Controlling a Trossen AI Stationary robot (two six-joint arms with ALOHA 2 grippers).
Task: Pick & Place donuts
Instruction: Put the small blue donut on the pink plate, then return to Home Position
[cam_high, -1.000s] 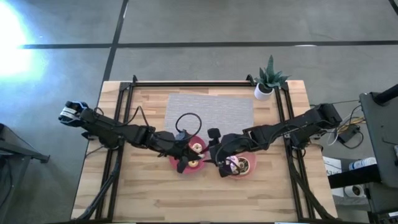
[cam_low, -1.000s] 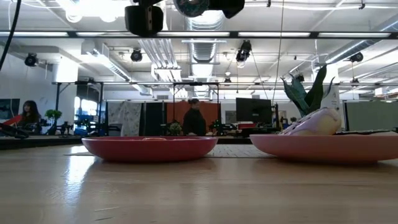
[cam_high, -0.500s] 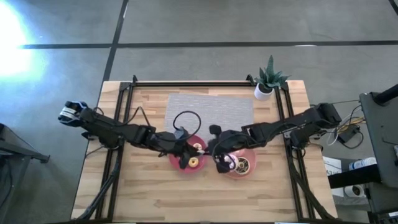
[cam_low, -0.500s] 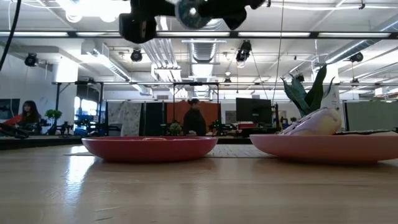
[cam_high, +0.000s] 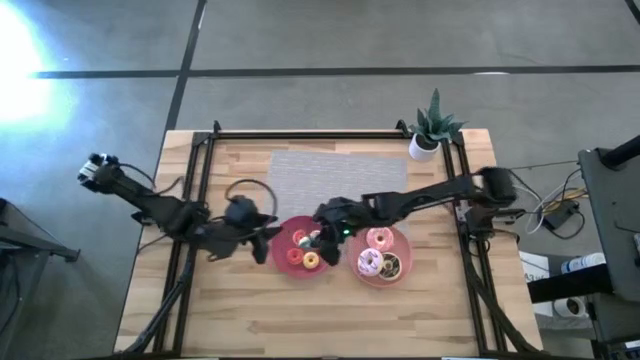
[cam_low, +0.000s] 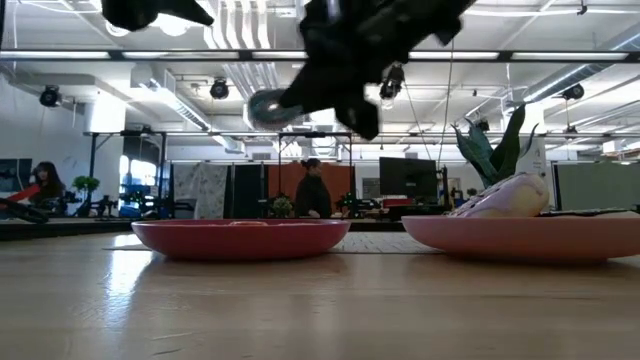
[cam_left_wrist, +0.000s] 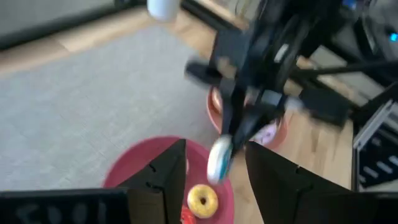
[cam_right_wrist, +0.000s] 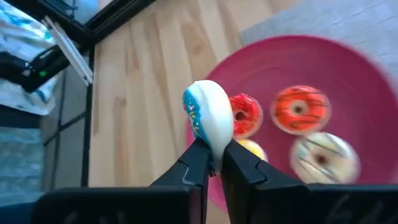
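Wooden worktop carried two pink plates; right claw pinched a blue-iced donut over the left plate; left claw spread, waiting beside.

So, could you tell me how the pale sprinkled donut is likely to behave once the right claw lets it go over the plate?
The right claw pinches the pale sprinkled donut on edge without visibly squashing it, so it is probably stiff and light. Released on edge, the ring might roll or topple. The left pink plate has a raised rim, which should likely contain it.
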